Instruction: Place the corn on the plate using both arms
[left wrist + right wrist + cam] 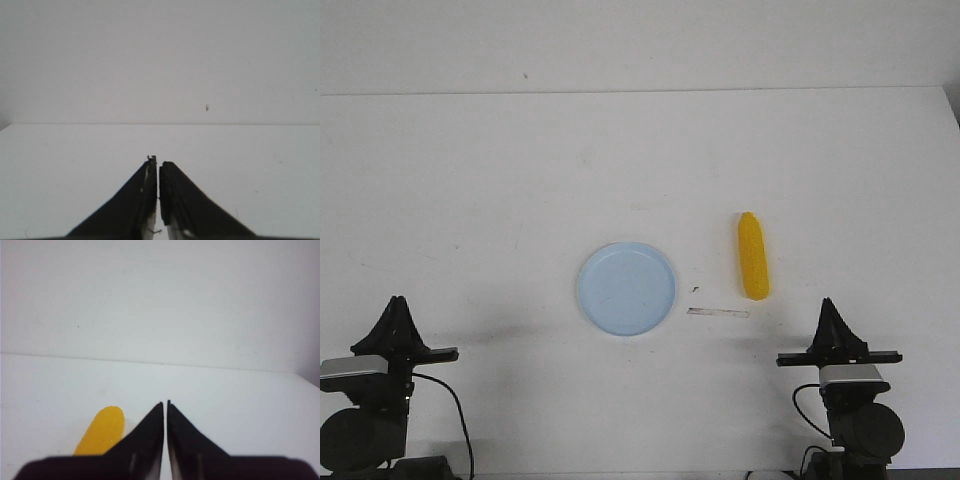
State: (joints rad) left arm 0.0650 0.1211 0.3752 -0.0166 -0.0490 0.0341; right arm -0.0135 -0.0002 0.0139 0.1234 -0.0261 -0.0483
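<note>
No writing shows anywhere; both arms sit low, left gripper (396, 302) and right gripper (829, 303) pinched closed, holding nothing, near corn (752, 256) and plate (626, 289).

One corn (753, 256), one plate (626, 288), two arms (390, 345).

gripper (165, 402): two black pointed fingers, tips almost touching with only a thin slit between them, nothing held
corn (102, 431): yellow, rounded end showing, lying on the table at about 8 o'clock from the fingertips, its lower part hidden behind the left finger
table (240, 405): white, bare around the fingertips
wall (160, 300): pale, at 12 o'clock beyond the table's far edge
</note>
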